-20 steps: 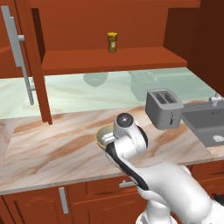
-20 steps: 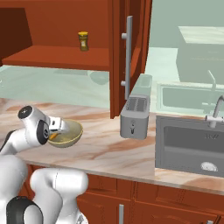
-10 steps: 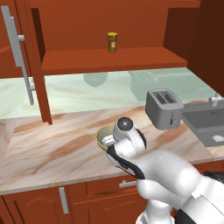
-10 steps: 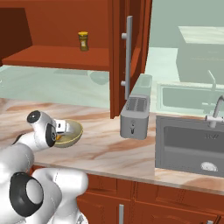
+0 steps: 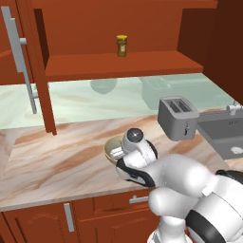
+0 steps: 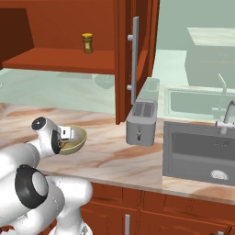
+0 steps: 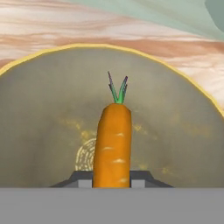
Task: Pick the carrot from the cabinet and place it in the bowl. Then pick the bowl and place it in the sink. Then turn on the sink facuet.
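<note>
Hand camera close above bowl

The carrot was orange with green tips; the bowl olive-gold, yellow-rimmed; the counter marbled pink-brown.

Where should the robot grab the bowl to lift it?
Probably the thin rim of the bowl, pinched from above, one finger inside and one outside. The round body looks too wide for the gripper, now shut on the carrot. The rim's toaster side looks open.
</note>
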Tool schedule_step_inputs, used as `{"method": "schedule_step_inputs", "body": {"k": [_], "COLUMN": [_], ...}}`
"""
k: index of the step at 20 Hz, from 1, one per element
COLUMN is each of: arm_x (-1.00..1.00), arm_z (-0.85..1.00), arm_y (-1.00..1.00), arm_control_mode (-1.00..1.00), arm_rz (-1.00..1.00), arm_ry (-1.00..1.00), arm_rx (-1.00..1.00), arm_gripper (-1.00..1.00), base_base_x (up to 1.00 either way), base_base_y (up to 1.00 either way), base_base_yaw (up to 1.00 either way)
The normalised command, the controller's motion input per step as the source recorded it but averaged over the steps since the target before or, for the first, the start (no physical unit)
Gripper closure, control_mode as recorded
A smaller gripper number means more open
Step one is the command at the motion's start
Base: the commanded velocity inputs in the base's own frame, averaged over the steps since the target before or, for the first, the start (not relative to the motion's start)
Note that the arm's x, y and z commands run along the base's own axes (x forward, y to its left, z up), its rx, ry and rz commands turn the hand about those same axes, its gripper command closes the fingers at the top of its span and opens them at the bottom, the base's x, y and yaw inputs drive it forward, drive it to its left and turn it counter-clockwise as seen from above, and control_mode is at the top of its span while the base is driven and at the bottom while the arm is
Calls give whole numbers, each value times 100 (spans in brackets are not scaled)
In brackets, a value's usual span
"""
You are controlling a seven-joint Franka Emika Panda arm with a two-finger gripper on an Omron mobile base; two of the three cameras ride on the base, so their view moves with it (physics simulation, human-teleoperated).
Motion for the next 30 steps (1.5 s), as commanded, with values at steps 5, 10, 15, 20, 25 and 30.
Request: {"method": "schedule_step_inputs", "body": {"k": [5, 10, 15, 20, 25, 30], "arm_x": [12, 8, -5, -23, -69, -79], "arm_z": [-19, -5, 0, 17, 55, 69], "arm_y": [2, 2, 0, 0, 19, 40], "arm_control_mode": [-100, -100, -100, -100, -100, -100], "arm_rz": [2, 2, 2, 0, 0, 0], "arm_ry": [0, 0, 0, 0, 0, 3], "arm_rx": [0, 0, 1, 3, 0, 0], "arm_gripper": [-100, -100, -100, -100, -100, -100], "base_base_x": [0, 0, 0, 0, 0, 0], "base_base_y": [0, 0, 0, 0, 0, 0], "base_base_yaw": [0, 0, 0, 0, 0, 0]}}
